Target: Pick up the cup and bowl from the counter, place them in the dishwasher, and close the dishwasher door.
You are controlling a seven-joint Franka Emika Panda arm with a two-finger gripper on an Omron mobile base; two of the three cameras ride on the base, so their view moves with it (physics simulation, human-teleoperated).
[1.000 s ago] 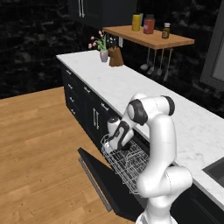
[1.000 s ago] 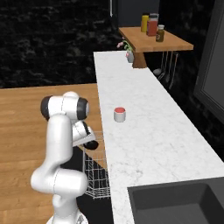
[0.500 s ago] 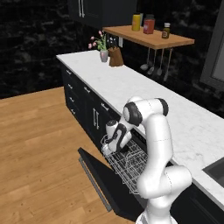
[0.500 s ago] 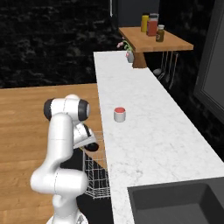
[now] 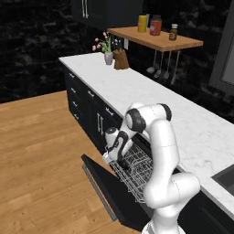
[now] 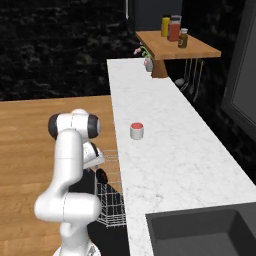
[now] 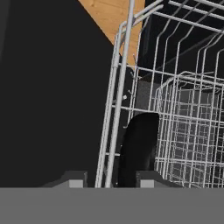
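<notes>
I've got the arm [image 5: 155,151] bent low at centre frame in the left base view, hand down at the rack [image 5: 137,171] that's pulled out over the open door [image 5: 103,187], which slants up toward the lower middle. In the hand view the gripper [image 7: 109,181] sits at the bottom edge, both finger tips [image 7: 74,179] poking up with a clear gap between them. Right in that gap, running up from the bottom centre, is the bowl [image 7: 138,148], standing on edge, dark and curved, just beside the rack's outer wire wall [image 7: 120,87]. I can't tell whether the tips touch it; the jaws look partly spread, not pinched on it. A wedge of wood floor [image 7: 116,17] shows at the top of that view, black panel down the left.

Over to the right base view: the cup [image 6: 137,131] is on the counter [image 6: 170,165], mid-frame, upright, red inside showing, well apart from the arm [image 6: 67,170] at the left. The rack [image 6: 112,195] pokes out below the counter edge at lower centre, and the hand is tucked down by it. The dishwasher [image 5: 146,146] is open under the counter.

At the far end of the counter, upper part of the frame, a flower vase [image 5: 108,55] stands beside a brown block [image 5: 120,59], and jars [image 5: 155,25] sit on the wooden shelf [image 5: 160,41].
</notes>
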